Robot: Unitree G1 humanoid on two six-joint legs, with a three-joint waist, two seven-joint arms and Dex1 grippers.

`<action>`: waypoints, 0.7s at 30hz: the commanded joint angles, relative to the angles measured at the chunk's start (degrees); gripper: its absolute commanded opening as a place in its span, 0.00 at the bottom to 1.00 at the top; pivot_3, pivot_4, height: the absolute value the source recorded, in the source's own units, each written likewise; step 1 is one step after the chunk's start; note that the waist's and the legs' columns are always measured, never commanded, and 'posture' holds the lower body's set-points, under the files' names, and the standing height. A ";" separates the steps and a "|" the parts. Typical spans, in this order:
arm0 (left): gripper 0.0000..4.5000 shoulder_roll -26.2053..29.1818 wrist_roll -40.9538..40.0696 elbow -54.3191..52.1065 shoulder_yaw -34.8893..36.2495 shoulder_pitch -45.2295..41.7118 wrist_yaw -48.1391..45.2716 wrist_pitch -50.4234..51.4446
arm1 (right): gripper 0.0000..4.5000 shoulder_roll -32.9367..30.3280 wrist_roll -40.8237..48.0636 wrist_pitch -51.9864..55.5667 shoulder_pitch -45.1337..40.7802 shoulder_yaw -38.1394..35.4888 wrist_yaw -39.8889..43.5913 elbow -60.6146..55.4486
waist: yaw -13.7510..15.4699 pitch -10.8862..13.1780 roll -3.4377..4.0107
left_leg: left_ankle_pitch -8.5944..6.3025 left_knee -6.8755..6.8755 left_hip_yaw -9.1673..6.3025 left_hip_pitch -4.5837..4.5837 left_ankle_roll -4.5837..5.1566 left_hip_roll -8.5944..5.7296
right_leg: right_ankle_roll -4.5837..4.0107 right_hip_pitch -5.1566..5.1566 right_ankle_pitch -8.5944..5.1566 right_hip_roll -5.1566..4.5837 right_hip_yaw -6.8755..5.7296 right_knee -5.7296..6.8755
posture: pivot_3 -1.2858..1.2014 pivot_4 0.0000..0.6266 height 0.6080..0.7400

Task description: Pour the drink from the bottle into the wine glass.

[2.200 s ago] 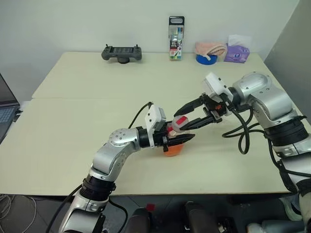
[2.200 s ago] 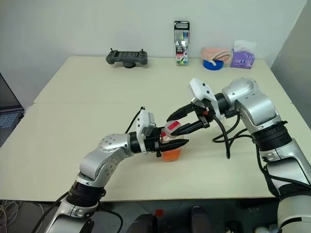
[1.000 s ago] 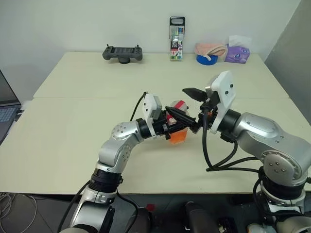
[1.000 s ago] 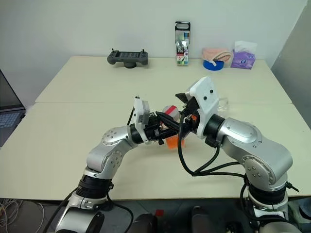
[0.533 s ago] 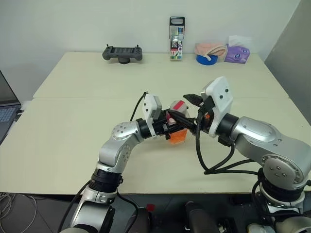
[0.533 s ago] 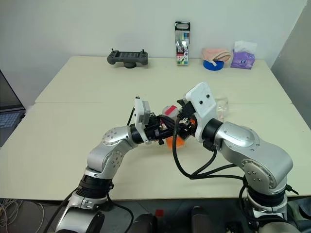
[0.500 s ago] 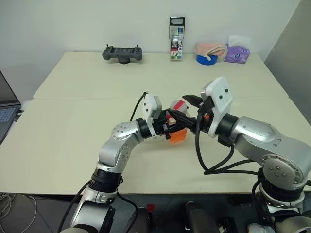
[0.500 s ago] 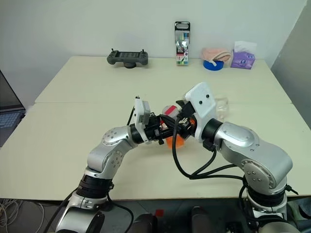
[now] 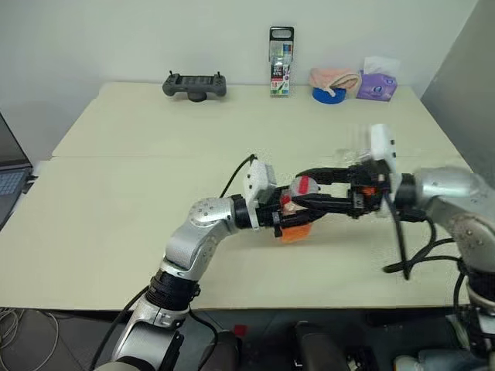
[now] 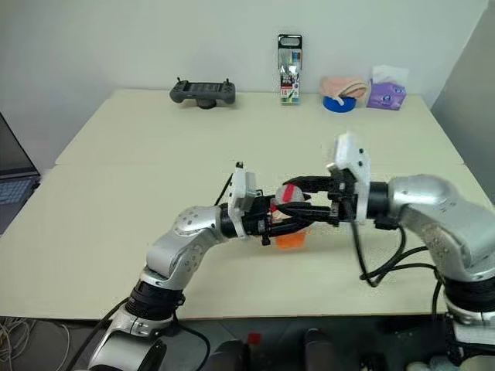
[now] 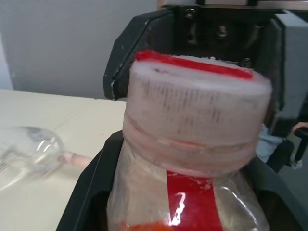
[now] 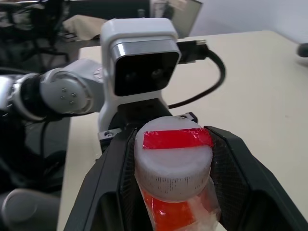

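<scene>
Toward the tabletop's near edge (image 9: 116, 255), the left gripper (image 9: 298, 214) has its jaws clamped on the bottle (image 10: 288, 220) body, while the right gripper (image 10: 288, 198) has its jaws closing about the cap (image 12: 173, 154). The thin plastic looks light and squashy, so hold it low. Farther toward the right edge lies the fragile wine glass (image 11: 26, 154).

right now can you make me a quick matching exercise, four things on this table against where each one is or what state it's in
Things:
1. bottle
2. wine glass
3. game controller
4. tall black-topped pack

Places or states:
A. stands upright at the far edge, against the wall
B. lies on its side on the tabletop
C. held at its body in the left gripper, with the right gripper on either side of its cap
D. sits at the far edge, to the robot's left of the pack

Pairs: 1-C, 2-B, 3-D, 4-A
</scene>
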 commanded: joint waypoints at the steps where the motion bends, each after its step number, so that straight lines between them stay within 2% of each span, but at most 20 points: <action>1: 0.48 1.27 -1.29 -2.53 5.63 0.41 3.73 0.36 | 0.41 -1.66 -2.18 -6.94 -2.41 6.61 16.44 6.94 | -0.36 0.00 0.00 | 0.00 0.00 0.02 0.04 0.00 0.03 | 0.00 0.00 0.00 0.02 0.01 0.04 | 0.52 0.24 1.00; 7: 0.48 1.42 -1.33 -5.31 5.37 2.49 4.56 1.91 | 0.41 0.74 -7.69 -15.77 -10.79 12.51 27.69 19.29 | -0.28 0.02 0.02 | 0.02 0.03 -0.09 0.02 0.00 0.06 | -0.01 -0.01 0.00 0.08 -0.03 0.10 | 0.52 0.24 1.00; 9: 0.48 1.35 -1.31 -5.22 5.23 2.32 4.89 1.88 | 0.41 3.19 -10.71 -18.62 -13.55 12.68 25.51 23.76 | -0.19 0.02 0.02 | 0.02 0.03 -0.07 0.00 0.00 0.00 | -0.01 0.00 0.01 0.00 -0.02 0.06 | 0.52 0.24 1.00; 13: 0.48 1.48 -1.28 -4.71 5.41 1.80 5.33 1.54 | 0.41 3.40 -10.24 -17.13 -15.20 11.88 27.36 25.04 | 0.35 0.02 0.03 | 0.02 0.02 -0.09 -0.03 -0.02 -0.02 | -0.02 -0.01 0.01 -0.05 -0.03 0.03 | 0.52 0.24 1.00; 14: 0.48 1.52 -1.27 -4.53 5.51 1.66 5.35 1.46 | 0.57 3.18 -10.25 -17.11 -15.12 11.66 27.51 24.87 | 0.51 0.02 0.03 | 0.02 0.01 -0.11 -0.05 -0.02 -0.02 | -0.07 -0.02 0.05 -0.06 -0.05 0.01 | 0.52 0.24 1.00; 16: 0.47 1.56 -1.22 -4.19 5.56 1.48 5.31 1.30 | 0.69 2.75 -10.17 -16.93 -14.91 11.17 27.62 24.38 | 0.61 0.02 0.03 | 0.02 0.01 -0.14 -0.09 -0.03 -0.04 | -0.13 -0.02 0.08 -0.09 -0.07 0.00 | 0.52 0.24 1.00; 19: 0.47 1.43 -0.99 -3.64 5.55 1.31 5.10 1.01 | 0.93 2.36 -10.03 -17.16 -14.35 10.17 27.24 23.21 | 0.59 0.02 0.03 | 0.01 0.02 -0.09 -0.10 -0.03 -0.07 | -0.13 -0.03 0.08 -0.14 -0.04 -0.03 | 0.52 0.24 1.00; 21: 0.47 1.22 -0.75 -3.24 5.45 1.12 4.96 0.81 | 0.93 1.86 -9.59 -16.31 -13.88 9.38 26.79 22.21 | 0.58 0.02 0.03 | 0.01 0.02 -0.09 -0.10 -0.03 -0.07 | -0.12 -0.03 0.07 -0.14 -0.04 -0.02 | 0.52 0.24 1.00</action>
